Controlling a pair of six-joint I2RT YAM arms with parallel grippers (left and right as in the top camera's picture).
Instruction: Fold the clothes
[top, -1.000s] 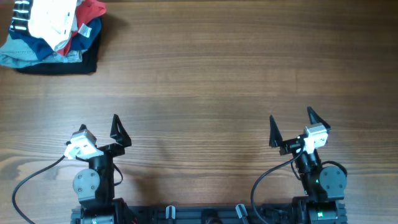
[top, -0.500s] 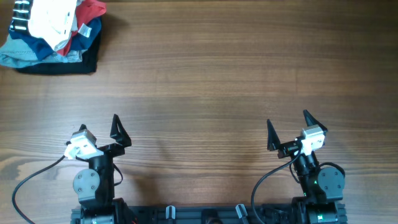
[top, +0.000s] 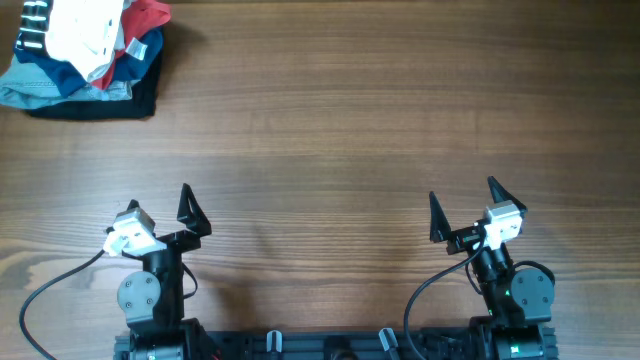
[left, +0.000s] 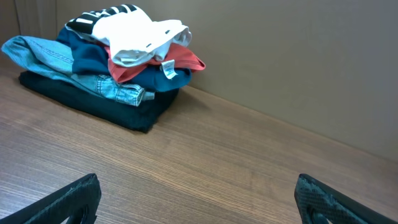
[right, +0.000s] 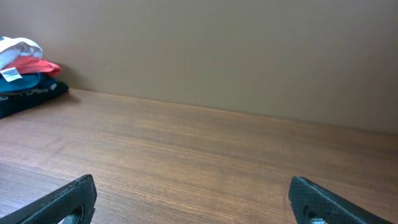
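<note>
The clothes (top: 82, 30) lie crumpled atop a pile (top: 95, 104) of other garments at the far left corner of the table (top: 340, 120). The left gripper (top: 159, 196) and the right gripper (top: 462, 189) sit near the front edge, well apart from the pile, each with jaws spread wide and holding nothing.

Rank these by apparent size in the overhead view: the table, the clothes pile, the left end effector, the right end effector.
Largest: table.
Next: clothes pile.
Smallest: left end effector and right end effector, which look alike, so they are unranked against each other.
</note>
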